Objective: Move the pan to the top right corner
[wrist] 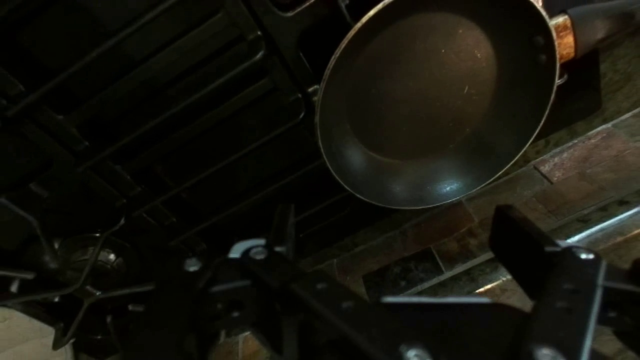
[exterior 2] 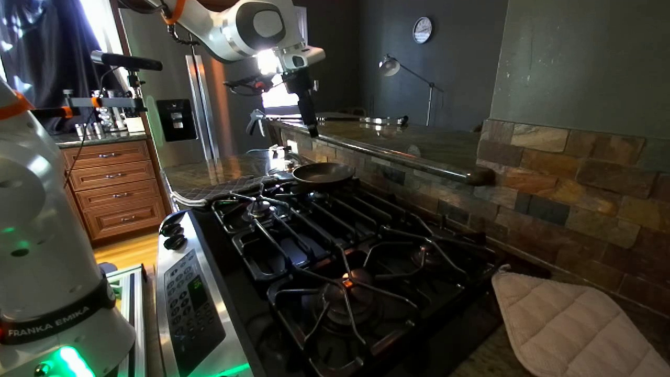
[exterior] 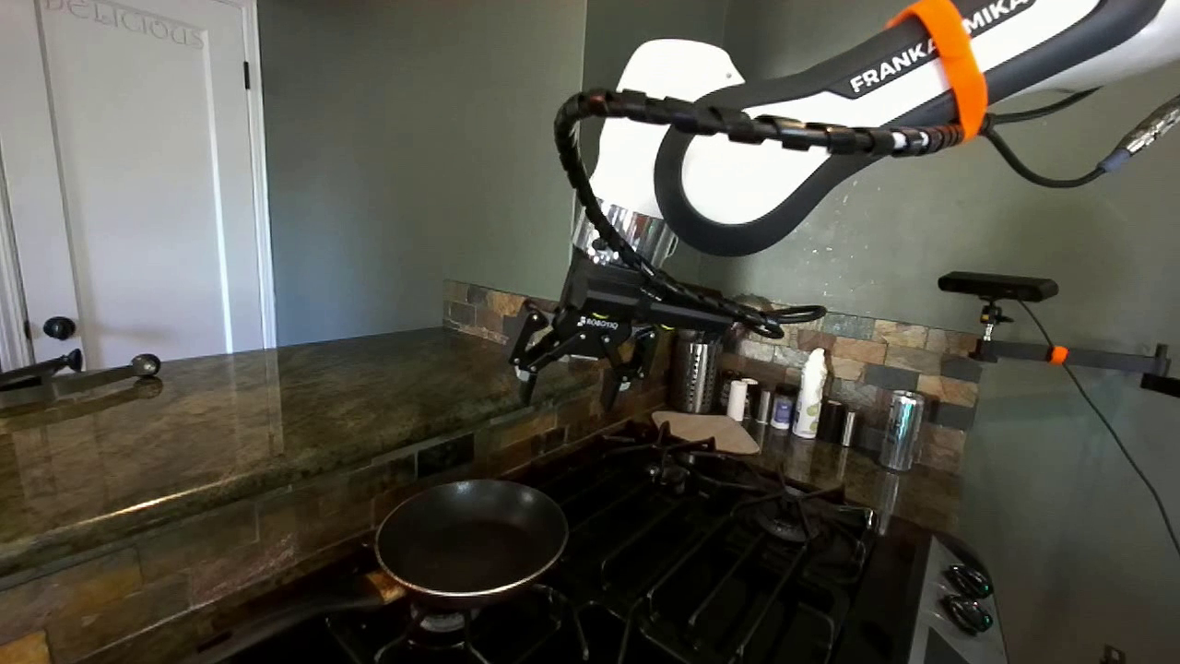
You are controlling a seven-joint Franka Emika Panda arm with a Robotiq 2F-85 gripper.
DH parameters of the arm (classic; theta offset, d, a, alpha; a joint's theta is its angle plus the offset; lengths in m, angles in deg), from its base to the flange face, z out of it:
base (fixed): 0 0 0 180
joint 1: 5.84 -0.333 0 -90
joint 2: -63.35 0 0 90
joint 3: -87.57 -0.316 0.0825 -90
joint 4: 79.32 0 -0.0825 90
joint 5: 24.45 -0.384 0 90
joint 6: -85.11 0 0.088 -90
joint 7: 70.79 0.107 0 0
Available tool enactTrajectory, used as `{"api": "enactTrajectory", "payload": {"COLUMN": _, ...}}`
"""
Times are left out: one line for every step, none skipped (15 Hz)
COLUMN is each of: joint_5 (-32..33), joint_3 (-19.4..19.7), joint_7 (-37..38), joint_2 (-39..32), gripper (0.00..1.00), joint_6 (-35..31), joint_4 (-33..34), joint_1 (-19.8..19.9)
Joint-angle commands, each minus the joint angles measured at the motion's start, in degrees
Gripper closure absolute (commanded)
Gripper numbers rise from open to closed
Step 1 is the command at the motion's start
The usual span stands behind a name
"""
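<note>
"Nearest of all in the wrist view, across the lower part of the frame, the pincer was seen. How was it set?"

"Its fingers were spread wide apart, and nothing was gripped between them."

"And where was the pan to be found?"

"It was shown at the upper right of that same frame, apart from the fingers, its handle directed toward the right edge. In an exterior view it was seen left of centre in the lower half, set on the black stove surface, with the pincer suspended above it and to the right."

"What else was noted?"

"In an exterior view, a pale quilted pot holder was seen at the lower right, and a round clock was displayed near the top, right of centre. In an exterior view, a white bottle and a steel canister were placed right of centre, in front of stone tiles."
</note>
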Motion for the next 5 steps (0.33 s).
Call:
{"api": "enactTrajectory", "payload": {"joint_5": -0.2, "joint_3": -0.87, "joint_7": -0.15, "joint_2": 0.29, "gripper": 0.0, "joint_6": 0.11, "joint_4": -0.02, "joint_1": 0.83}}
{"api": "enactTrajectory", "payload": {"joint_5": -0.14, "joint_3": -0.93, "joint_7": -0.1, "joint_2": 0.41, "gripper": 0.0, "joint_6": 0.11, "joint_4": -0.09, "joint_1": 0.88}}
{"api": "enactTrajectory", "payload": {"joint_5": -0.11, "joint_3": -0.95, "joint_7": -0.09, "joint_2": 0.44, "gripper": 0.0, "joint_6": 0.11, "joint_4": -0.13, "joint_1": 0.94}}
{"api": "enactTrajectory", "payload": {"joint_5": -0.1, "joint_3": -0.95, "joint_7": -0.08, "joint_2": 0.44, "gripper": 0.0, "joint_6": 0.11, "joint_4": -0.16, "joint_1": 1.0}}
{"api": "enactTrajectory", "payload": {"joint_5": -0.08, "joint_3": -0.95, "joint_7": -0.08, "joint_2": 0.44, "gripper": 0.0, "joint_6": 0.11, "joint_4": -0.18, "joint_1": 1.02}}
